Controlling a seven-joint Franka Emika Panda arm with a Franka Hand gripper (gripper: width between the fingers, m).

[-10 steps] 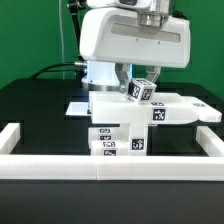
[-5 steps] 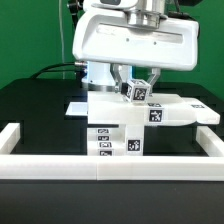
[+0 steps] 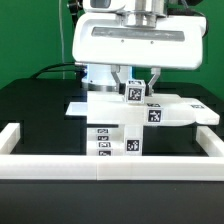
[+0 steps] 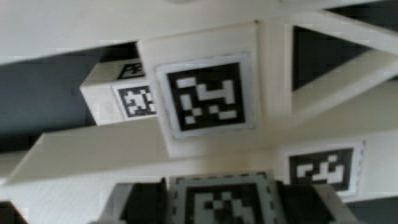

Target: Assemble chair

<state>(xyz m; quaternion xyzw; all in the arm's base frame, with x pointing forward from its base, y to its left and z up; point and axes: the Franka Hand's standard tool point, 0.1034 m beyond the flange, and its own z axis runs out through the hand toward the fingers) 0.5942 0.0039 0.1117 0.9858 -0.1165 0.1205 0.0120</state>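
Table: a black top (image 3: 40,112), with green behind it.
Border rail: a long plain white rail (image 3: 100,166) runs along the near edge and turns back at both ends.
Marker board: a thin flat white marker board (image 3: 76,107) lies on the table, partly hidden behind the chair at the exterior view's left.
Chair: a white blocky stack (image 3: 112,118) stands at mid-table, just behind the near rail, and its front faces carry several square tags.
Arm: the big white arm (image 3: 130,45) hangs straight above the chair.
Gripper: the gripper (image 3: 136,86) points down, its jaws clamped on a small cube.
Small cube: the small cube (image 3: 136,91) shows a tag slightly tilted. It sits at the chair's top surface, and whether it touches cannot be told.
Slab: a flat white slab (image 3: 185,111) reaches from the stack toward the exterior view's right, with a tag near its inner end.
Wrist view: the cube's tag (image 4: 221,204) lies between dark fingers (image 4: 139,202). Past it is a tagged block face (image 4: 210,95) of the chair.
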